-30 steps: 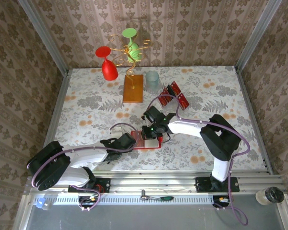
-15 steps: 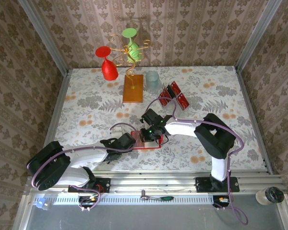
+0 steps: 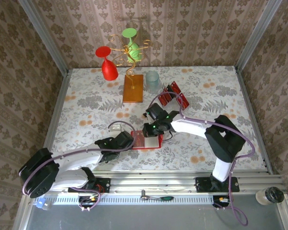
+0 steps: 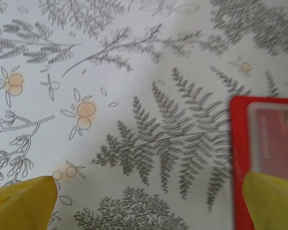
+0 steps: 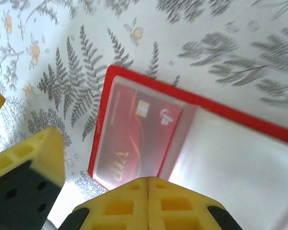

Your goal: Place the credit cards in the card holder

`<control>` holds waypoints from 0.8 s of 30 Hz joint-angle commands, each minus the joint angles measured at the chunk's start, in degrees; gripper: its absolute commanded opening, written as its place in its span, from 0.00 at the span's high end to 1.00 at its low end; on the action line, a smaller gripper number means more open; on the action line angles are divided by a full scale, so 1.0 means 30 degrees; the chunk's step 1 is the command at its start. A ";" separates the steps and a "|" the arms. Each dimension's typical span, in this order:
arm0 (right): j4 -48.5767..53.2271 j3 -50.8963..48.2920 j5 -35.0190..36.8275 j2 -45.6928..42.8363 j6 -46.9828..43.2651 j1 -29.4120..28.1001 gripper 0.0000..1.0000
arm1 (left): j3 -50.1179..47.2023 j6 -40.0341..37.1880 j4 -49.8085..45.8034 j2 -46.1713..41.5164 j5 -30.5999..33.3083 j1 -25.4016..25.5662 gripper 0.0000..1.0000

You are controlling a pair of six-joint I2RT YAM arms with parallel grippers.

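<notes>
The card holder point(image 3: 155, 142) lies open on the table, red-rimmed with a pale inside point(image 5: 240, 158). One credit card point(image 5: 134, 139) sits under its clear left pocket, also visible in the left wrist view as the card point(image 4: 276, 139). My right gripper point(image 5: 148, 191) is shut and empty, hovering just above the holder. My left gripper point(image 4: 146, 211) is open at the holder's left border point(image 4: 239, 158), its right fingertip point(image 4: 273, 201) over that border point(image 3: 131, 140). More credit cards point(image 3: 182, 100) stand further back.
The cards rest on a clear tiered stand point(image 3: 169, 97) behind the right arm. A pale blue cup point(image 3: 152, 81) and a wire rack on a wooden base point(image 3: 133, 88) holding a red glass point(image 3: 108, 67) and a green glass point(image 3: 132, 45) stand at the back.
The right gripper dipped left over the holder, then drew back slightly right. The left arm's shoulder and elbow swung toward the near left; its gripper stays at the holder's left edge.
</notes>
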State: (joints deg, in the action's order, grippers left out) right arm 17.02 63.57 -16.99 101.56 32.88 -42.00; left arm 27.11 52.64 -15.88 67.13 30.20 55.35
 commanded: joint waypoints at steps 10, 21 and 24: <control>0.1404 -0.0379 0.0615 0.0108 -0.1840 0.1723 0.93 | 0.3162 -0.0911 0.0293 0.2320 -0.0572 0.1208 0.00; 0.1218 -0.0355 0.0344 0.1360 -0.2084 0.1797 0.94 | 0.3999 -0.0716 0.1331 0.4632 -0.0844 0.2363 0.00; 0.1092 -0.0416 0.0256 0.1691 -0.2011 0.1783 0.94 | 0.3890 -0.0672 0.1450 0.4747 -0.0851 0.2509 0.00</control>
State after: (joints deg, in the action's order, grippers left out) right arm 19.53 62.92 -16.05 105.19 27.99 -36.88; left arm 37.60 51.13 -12.21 81.06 27.70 62.30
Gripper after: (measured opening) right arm 0.063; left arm 0.999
